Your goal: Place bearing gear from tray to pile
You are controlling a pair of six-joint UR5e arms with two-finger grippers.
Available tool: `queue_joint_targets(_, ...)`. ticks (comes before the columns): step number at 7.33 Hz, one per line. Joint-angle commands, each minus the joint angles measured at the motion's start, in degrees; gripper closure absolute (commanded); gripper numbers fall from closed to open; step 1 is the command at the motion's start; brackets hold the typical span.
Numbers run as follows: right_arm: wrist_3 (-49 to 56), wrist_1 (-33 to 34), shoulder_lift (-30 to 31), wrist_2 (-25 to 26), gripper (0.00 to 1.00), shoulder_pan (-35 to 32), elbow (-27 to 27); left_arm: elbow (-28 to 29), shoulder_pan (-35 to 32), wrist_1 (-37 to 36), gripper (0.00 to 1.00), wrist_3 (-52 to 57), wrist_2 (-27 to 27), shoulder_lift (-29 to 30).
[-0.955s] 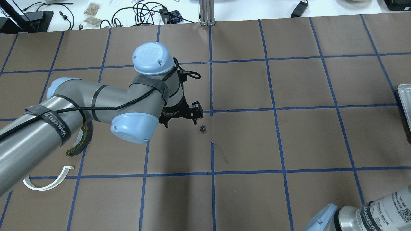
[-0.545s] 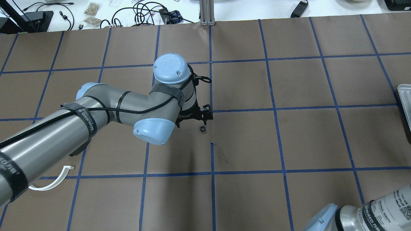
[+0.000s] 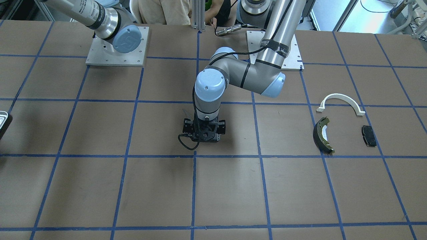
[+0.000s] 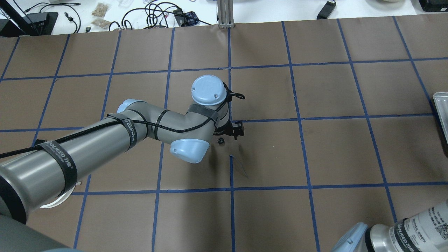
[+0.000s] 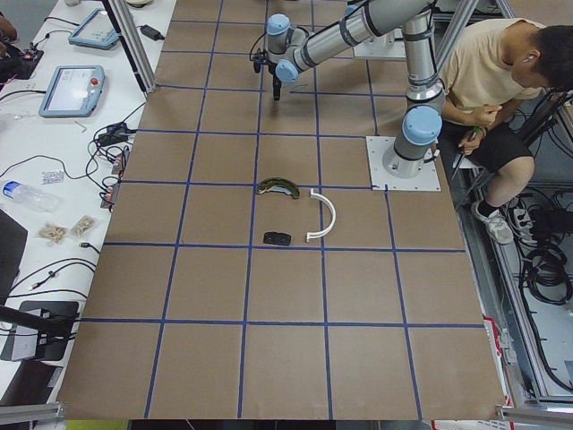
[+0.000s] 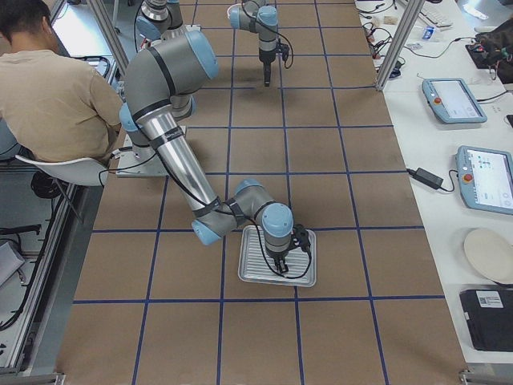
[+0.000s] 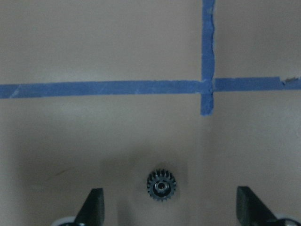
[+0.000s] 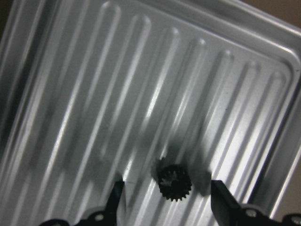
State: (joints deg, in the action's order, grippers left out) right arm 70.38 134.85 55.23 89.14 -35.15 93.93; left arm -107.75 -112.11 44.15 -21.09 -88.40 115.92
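A small black toothed bearing gear (image 7: pixel 161 184) lies on the brown table paper, also seen in the overhead view (image 4: pixel 221 140). My left gripper (image 7: pixel 171 211) hangs open just over it, with one finger on each side. A second black gear (image 8: pixel 175 182) lies in the ridged metal tray (image 8: pixel 94 94). My right gripper (image 8: pixel 168 200) is open above that gear. The tray shows at the overhead view's right edge (image 4: pixel 440 108). The pile lies on the robot's left: a white arch (image 3: pixel 340 101), a brake shoe (image 3: pixel 322 135) and a black brake pad (image 3: pixel 368 135).
Blue tape lines cross the table paper (image 4: pixel 301 154). A small tear in the paper (image 4: pixel 239 164) lies just beside the gear. Cables and devices (image 4: pixel 161 14) sit beyond the table's far edge. A person (image 5: pixel 497 81) sits by the robot's base.
My left arm has swung right and come down over the gear on the table. The gear has not moved. The right arm has moved down slightly.
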Motion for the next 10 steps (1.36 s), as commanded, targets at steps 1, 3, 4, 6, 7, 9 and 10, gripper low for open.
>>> queue_joint_targets(1,0.7,2.4,0.0,0.1,0.57,0.0,0.1,0.0,0.0,-0.6,0.04,1.2,-0.2,0.4)
queue_joint_targets(3,0.6,2.5,0.0,0.0,0.57,0.0,0.0,-0.4,0.0,-0.1,0.49,1.7,-0.2,0.4)
queue_joint_targets(4,0.5,2.4,-0.5,-0.1,0.57,0.0,0.0,-0.4,0.0,0.1,0.78,1.7,-0.2,0.4)
queue_joint_targets(6,0.2,2.2,-0.6,0.0,0.70,0.0,-0.1,-0.4,-0.1,0.1,1.00,1.8,-0.2,0.3)
queue_joint_targets(7,0.4,2.2,-0.4,0.0,0.83,0.0,-0.3,-0.4,-0.1,0.4,1.00,1.8,-0.4,-1.0)
queue_joint_targets(9,0.5,2.2,0.0,0.0,0.97,-0.8,-1.1,6.2,0.2,14.6,1.00,5.5,-4.4,-6.3)
queue_joint_targets(10,-0.2,1.6,1.6,0.0,0.99,-2.3,-1.1,13.2,1.8,29.2,1.00,6.5,-6.5,-8.1)
